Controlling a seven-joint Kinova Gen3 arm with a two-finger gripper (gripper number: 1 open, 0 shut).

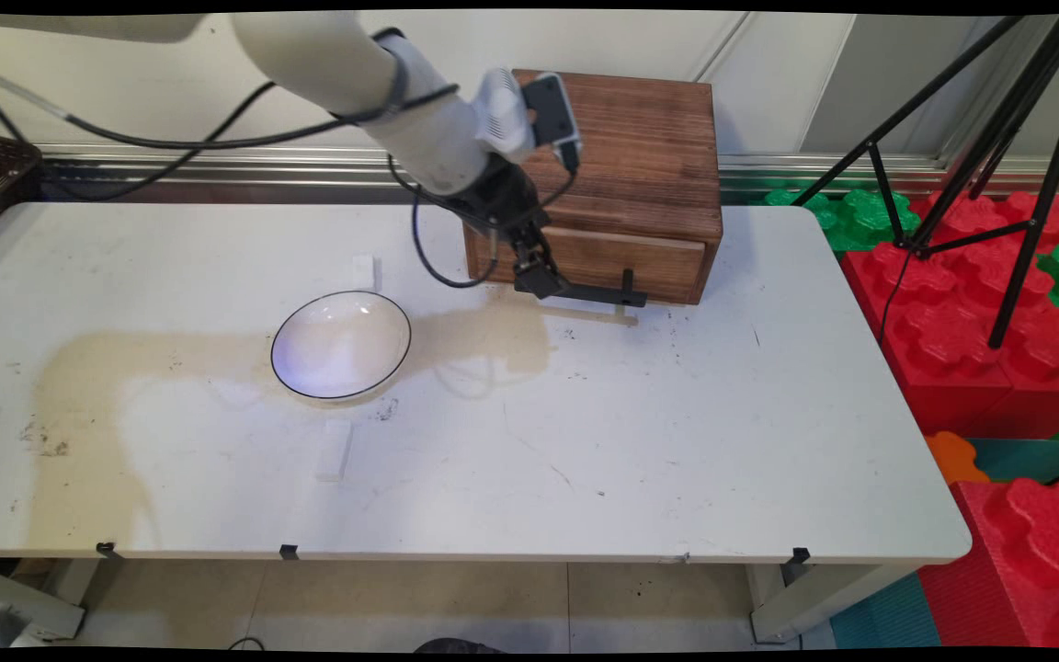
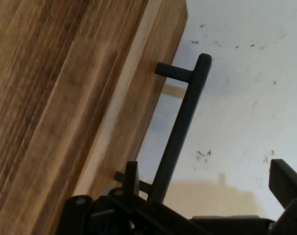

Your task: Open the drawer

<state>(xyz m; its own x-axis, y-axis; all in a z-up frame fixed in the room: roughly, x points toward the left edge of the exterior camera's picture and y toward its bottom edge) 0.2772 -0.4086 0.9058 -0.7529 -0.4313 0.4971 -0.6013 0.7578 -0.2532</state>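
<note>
Biggest thing first: the white table (image 1: pixel 677 441) w/ the arm's tan shadow across it, then the wooden drawer box (image 1: pixel 640 156) at the back edge, which I'll use as the landmark. The drawer front (image 1: pixel 626 257) sits low on the box and looks shut or nearly so. Its black bar handle (image 1: pixel 598 293) sticks out toward you.

Your gripper (image 2: pixel 207 188) is right at the handle's left end. In the hand view the jaws are spread, one finger (image 2: pixel 131 177) between bar and drawer front, the other finger (image 2: pixel 285 182) well out on the far side, nothing pinched yet.

What could bite you, imo: you're at the end of the bar, not the middle, so a pull may twist the drawer and jam it, or slip off the end. The box might also slide on the table instead.

The white bowl (image 1: pixel 341 345) sits left of the box and nearer you, w/ cables hanging close above it.
</note>
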